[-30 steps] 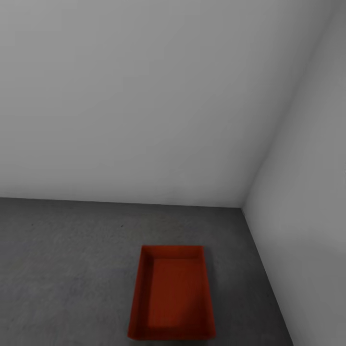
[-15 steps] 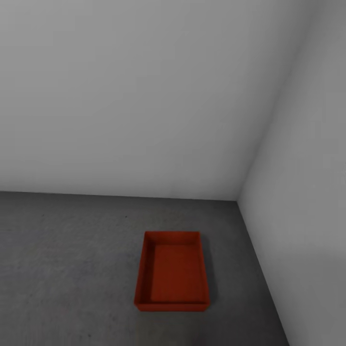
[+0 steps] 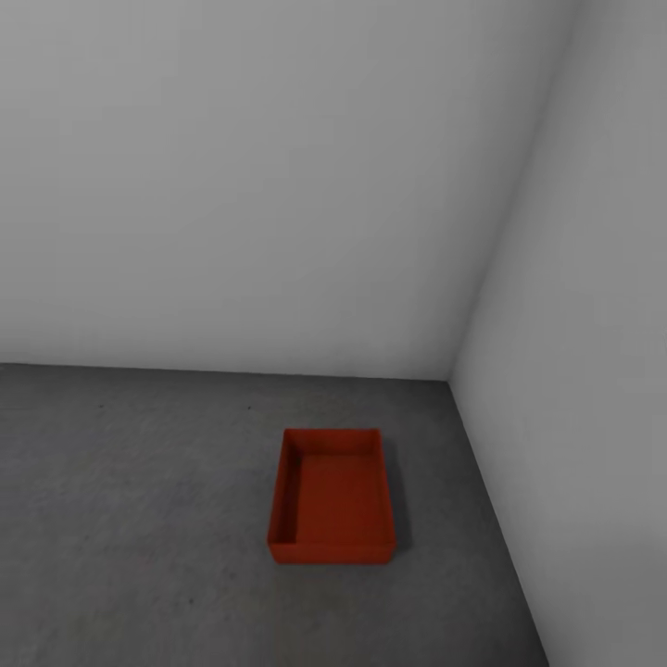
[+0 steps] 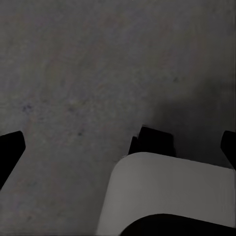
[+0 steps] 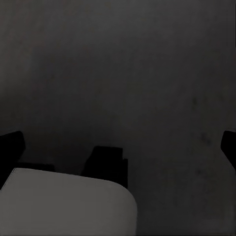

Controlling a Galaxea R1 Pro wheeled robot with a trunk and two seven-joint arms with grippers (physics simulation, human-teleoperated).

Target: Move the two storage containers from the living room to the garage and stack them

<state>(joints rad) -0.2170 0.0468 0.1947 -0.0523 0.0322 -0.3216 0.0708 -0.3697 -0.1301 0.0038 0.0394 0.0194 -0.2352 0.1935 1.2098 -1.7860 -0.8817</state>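
**Left wrist view: fingers spread over bare concrete, one box near the corner**

Left wrist view has the left gripper [image 4: 118, 142] with its dark fingertips [image 4: 11, 147] wide apart, nothing between them, above the speckled floor [image 4: 73, 73]. The right gripper [image 5: 118, 142] is likewise spread and empty above dark concrete. From the head view, one orange-red storage container [image 3: 335, 497] sits upright on the grey floor, near the garage corner where two pale walls [image 3: 259, 185] meet.
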